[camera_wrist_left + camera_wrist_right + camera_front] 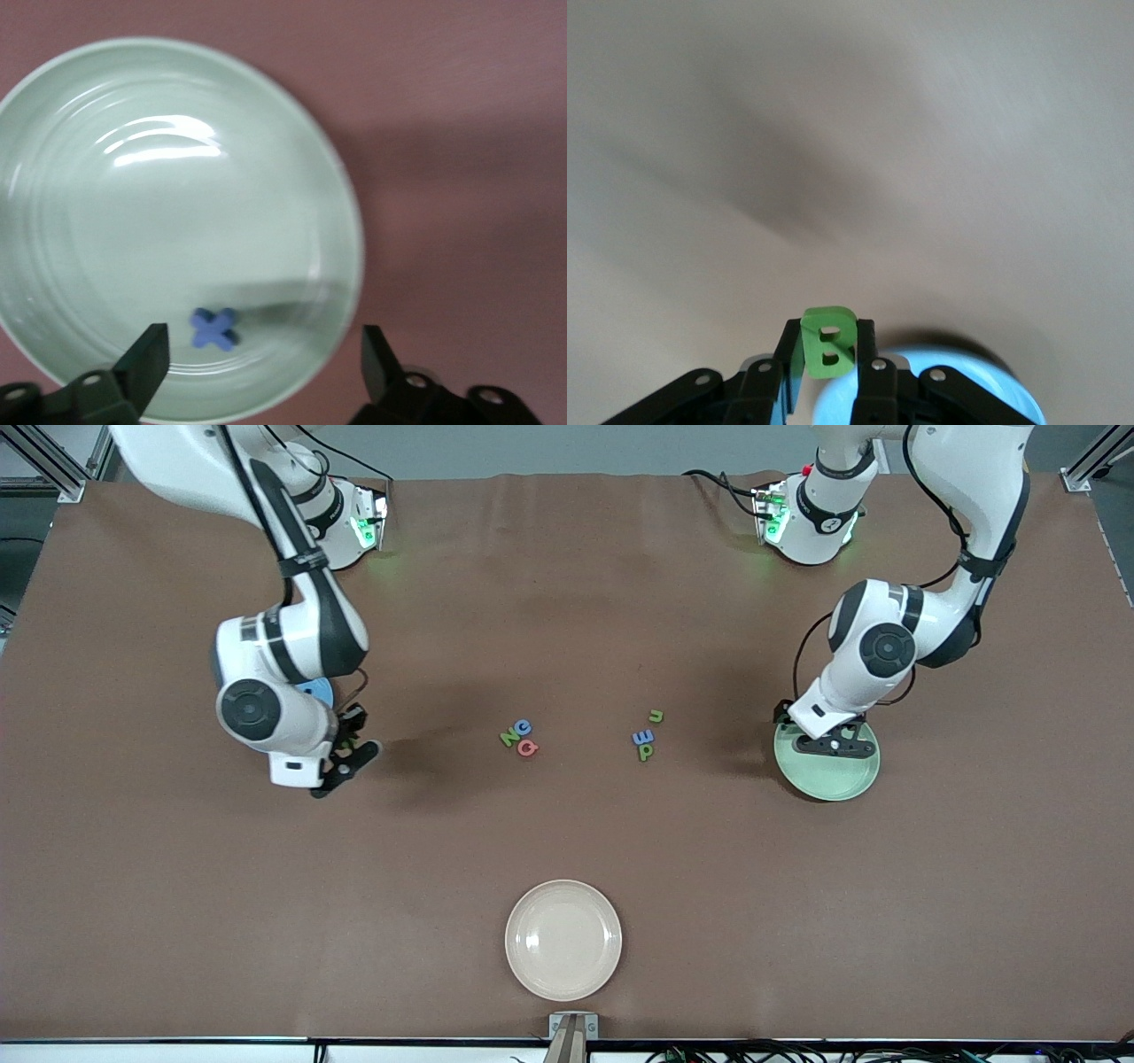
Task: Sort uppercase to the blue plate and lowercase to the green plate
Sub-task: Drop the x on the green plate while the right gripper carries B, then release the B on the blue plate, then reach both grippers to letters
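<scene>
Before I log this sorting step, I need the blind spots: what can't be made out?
- blue plate: front view, mostly hidden under the right arm; contents unseen. Right wrist view cuts it at the edge.
- blue x: shows only in the left wrist view; in front view the left end effector covers it on the green plate.
- green B in the right end effector: unreadable in front view.

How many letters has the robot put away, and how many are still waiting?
Done: the blue x lies in the green plate, under the open left gripper. In hand: the right gripper pinches the green B near the blue plate. Waiting on the table: N, G, Q, n, the blue E-shaped piece, p.
</scene>
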Available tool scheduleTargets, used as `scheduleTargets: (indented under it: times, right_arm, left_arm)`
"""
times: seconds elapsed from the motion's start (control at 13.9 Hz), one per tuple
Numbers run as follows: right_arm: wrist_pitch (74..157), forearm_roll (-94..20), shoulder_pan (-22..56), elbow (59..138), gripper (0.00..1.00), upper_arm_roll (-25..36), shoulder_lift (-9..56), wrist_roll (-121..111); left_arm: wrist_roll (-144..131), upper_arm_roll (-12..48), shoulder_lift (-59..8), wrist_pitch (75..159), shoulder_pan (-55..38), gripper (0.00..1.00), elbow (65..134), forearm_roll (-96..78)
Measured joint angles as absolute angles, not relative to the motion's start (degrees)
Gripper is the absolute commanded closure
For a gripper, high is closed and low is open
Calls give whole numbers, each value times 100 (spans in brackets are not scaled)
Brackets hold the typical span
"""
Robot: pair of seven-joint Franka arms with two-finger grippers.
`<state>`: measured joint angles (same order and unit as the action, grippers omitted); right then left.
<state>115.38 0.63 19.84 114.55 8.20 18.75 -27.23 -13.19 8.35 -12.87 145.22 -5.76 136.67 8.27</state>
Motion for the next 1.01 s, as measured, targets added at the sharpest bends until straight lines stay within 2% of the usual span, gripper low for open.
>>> scheduleTargets:
  times: [0.14, 0.22, 0.29, 0.36, 0.58, 1.01]
  right_arm:
    - [11391, 367, 1615, 11614, 95, 828, 1839, -2740]
    - [11384, 431, 1416, 11711, 72, 830, 1831, -2749]
    - [11385, 466, 1220, 11802, 29, 833, 1830, -2762]
    - [11389, 476, 1045, 11892, 1, 834, 1830, -2780]
    - [11364, 478, 730, 12046, 0, 835, 1819, -2785]
    - [10904, 469, 805, 12044, 0, 678, 1519, -1691]
  left_arm:
    - [-1792, 1255, -1189, 14294, -599, 1, 13495, 827]
    - [-2013, 1451, -1177, 14187, -615, 1, 13373, 827]
    - [-2213, 1644, -1181, 14107, -626, 1, 13246, 827]
    - [-2419, 1829, -1205, 14059, -636, 1, 13123, 827]
    - [-3104, 2278, -1520, 14031, -772, 1, 12739, 827]
    - [-3951, 2346, -2371, 14040, -1494, 1, 12238, 827]
